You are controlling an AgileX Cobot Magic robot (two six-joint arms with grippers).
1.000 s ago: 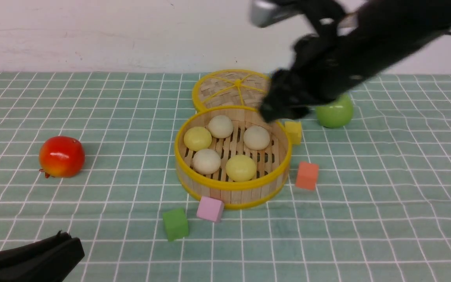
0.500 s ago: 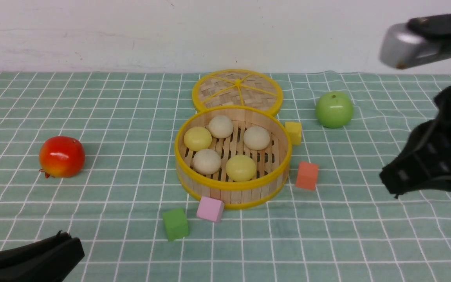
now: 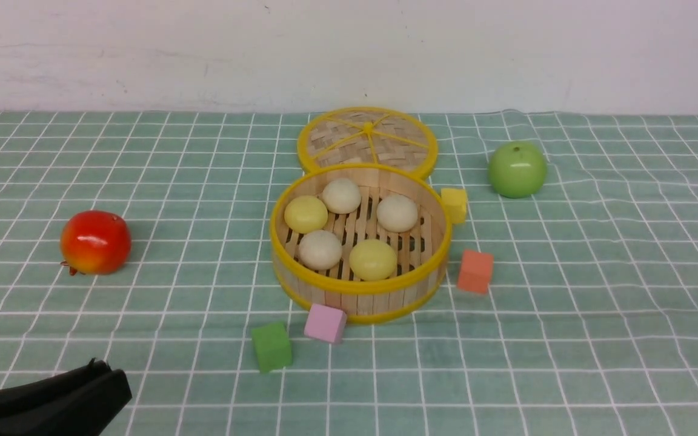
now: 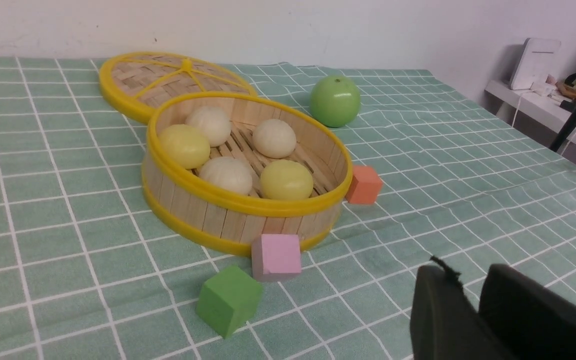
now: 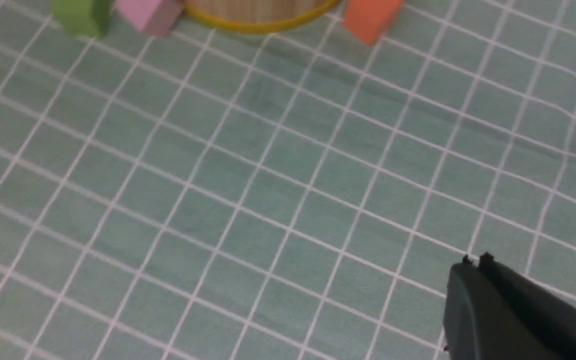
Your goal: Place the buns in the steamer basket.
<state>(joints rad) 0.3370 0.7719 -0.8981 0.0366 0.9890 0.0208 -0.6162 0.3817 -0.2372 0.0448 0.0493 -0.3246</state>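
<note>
Front view, five buns (image 3: 342,195), one steamer basket (image 3: 358,290)

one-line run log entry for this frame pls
buns: all five in steamer basket | lid: flat behind basket | left gripper: holds nothing, raised near robot | right gripper: shut, empty, over bare cloth

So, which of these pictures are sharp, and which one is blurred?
Front view: sharp, even soft light, round wooden-slat steamer basket crisp. Left wrist view: sharp as well. Right wrist view: blurred, and the small pink cube looks smeared.
</note>
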